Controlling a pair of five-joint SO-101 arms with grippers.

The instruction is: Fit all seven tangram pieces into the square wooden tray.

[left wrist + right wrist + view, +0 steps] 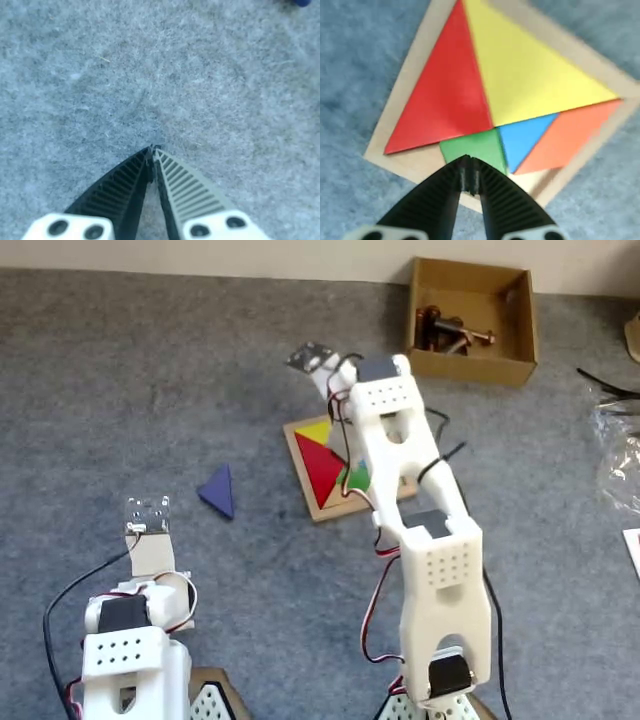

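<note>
Five pieces lie flat in the square wooden tray (405, 162). A large red triangle (445, 95) and a large yellow triangle (530, 70) meet along one edge and fill the part of the tray away from my right gripper (469, 176). A green piece (472, 147), a light blue piece (522, 137) and an orange piece (570, 135) sit edge to edge in a row beside them. Bare wood shows at the tray corner nearest that gripper. Its jaws are pressed together with nothing between them, tips above the green piece's outer edge; contact cannot be determined. A dark blue triangle (219, 490) lies on the grey carpet (120, 370), apart from the tray, between it and my left arm. My left gripper (152, 150) hangs over bare carpet, jaws closed and empty. A cardboard box (465, 368) stands near the carpet's far edge.
</note>
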